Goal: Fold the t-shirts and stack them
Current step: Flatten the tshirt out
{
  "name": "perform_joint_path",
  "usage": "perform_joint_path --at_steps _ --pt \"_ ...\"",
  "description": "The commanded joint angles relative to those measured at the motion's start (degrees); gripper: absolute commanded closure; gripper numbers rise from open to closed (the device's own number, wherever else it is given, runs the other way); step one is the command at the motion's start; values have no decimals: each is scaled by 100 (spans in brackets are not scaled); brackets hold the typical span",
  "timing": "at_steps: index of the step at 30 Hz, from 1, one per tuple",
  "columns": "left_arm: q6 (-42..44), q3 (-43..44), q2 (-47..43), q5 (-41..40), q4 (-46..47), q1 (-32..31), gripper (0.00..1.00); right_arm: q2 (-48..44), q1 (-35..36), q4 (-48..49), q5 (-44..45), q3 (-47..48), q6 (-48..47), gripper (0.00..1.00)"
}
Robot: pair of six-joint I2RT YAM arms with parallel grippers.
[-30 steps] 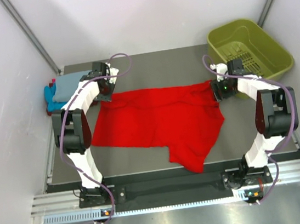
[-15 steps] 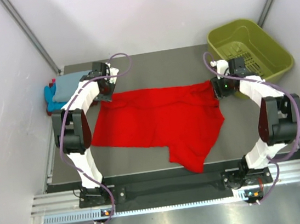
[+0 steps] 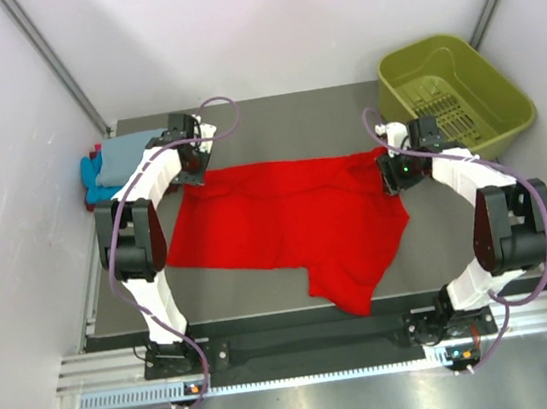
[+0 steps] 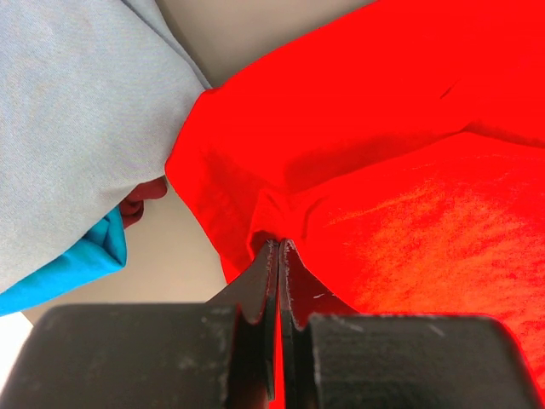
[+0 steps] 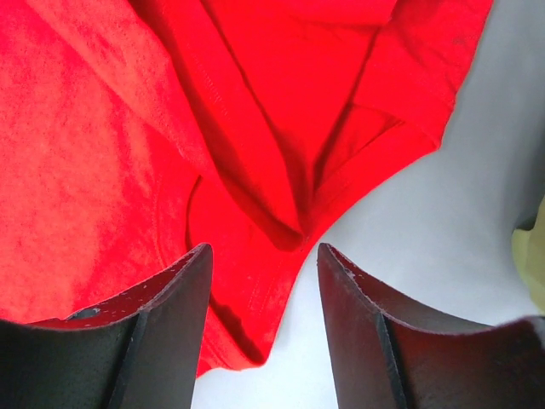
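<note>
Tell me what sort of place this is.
Probably a lab test cell for robot laundry folding: plain white panel walls box in a grey tabletop, where a bright red cloth t-shirt lies spread near an olive-green plastic basket.

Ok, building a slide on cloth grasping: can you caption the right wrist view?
Right gripper, jaws open, poised over a hemmed corner of the red t-shirt on the grey table.

Grey-blue shirt partly behind left arm; basket, seemingly, cut off.
</note>
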Motion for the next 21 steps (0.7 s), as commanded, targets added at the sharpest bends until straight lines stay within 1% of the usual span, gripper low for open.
perform_joint_path --at_steps 1,12,14,15,17,18,20,21 --pt "-28 -19 -311 72 162 -12 100 31 75 273 -31 21 41 47" --pt "-46 -55 -303 20 171 -12 100 470 75 379 92 249 -12 49" --pt "-37 -72 -311 2 180 -4 100 515 84 387 75 302 -38 55" --pt "-37 -72 -303 -7 171 -12 100 541 84 361 66 354 -47 61" --pt "-37 -81 -303 2 180 -4 100 567 84 344 74 398 -47 64" --pt "-37 -81 -294 -7 180 -4 100 585 84 352 66 433 -47 69" --pt "-37 -64 -285 2 188 -12 100 594 75 344 74 451 -47 74" --pt "-46 -55 -285 -7 188 -4 100 594 84 352 74 477 -47 79"
